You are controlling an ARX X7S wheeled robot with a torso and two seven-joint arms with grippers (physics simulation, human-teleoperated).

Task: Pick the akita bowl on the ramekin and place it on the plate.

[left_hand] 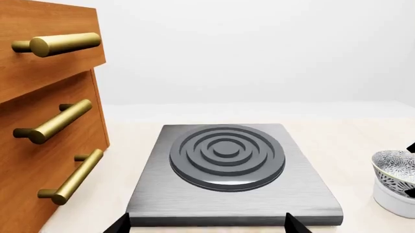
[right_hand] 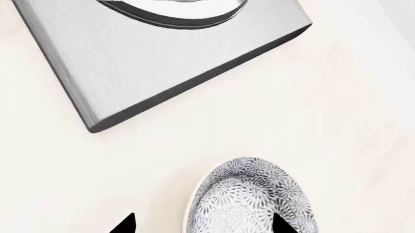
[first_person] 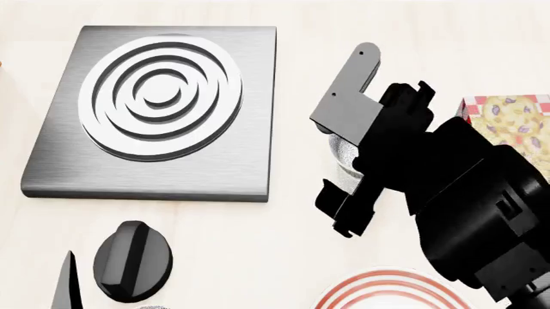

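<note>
Bowl (left_hand: 395, 170) and cup (left_hand: 393, 198) are standing stacked on the pale counter (first_person: 301, 19), the speckled bowl sitting in the white cup just beside the hob's right edge; in the head view both are almost wholly hidden under the right arm. Going by size, the counter is carrying everything. The wooden drawer unit (left_hand: 45, 145) with three brass handles is standing at the hob's left. The grey hob (first_person: 154, 109) with its ringed burner is lying flat in the middle. The red-ringed plate (first_person: 391, 293) is peeking in at the near edge, well apart from the bowl. A patterned box (first_person: 511, 122) is showing behind the right arm. A black knob (first_person: 131, 261) is lying near the hob's front edge.

The right gripper (right_hand: 204, 224) is hanging over the bowl with its tips spread, one to each side of the rim, not clamping it. The left gripper (left_hand: 206, 224) is hovering by the hob's front edge, tips apart, holding nothing.
</note>
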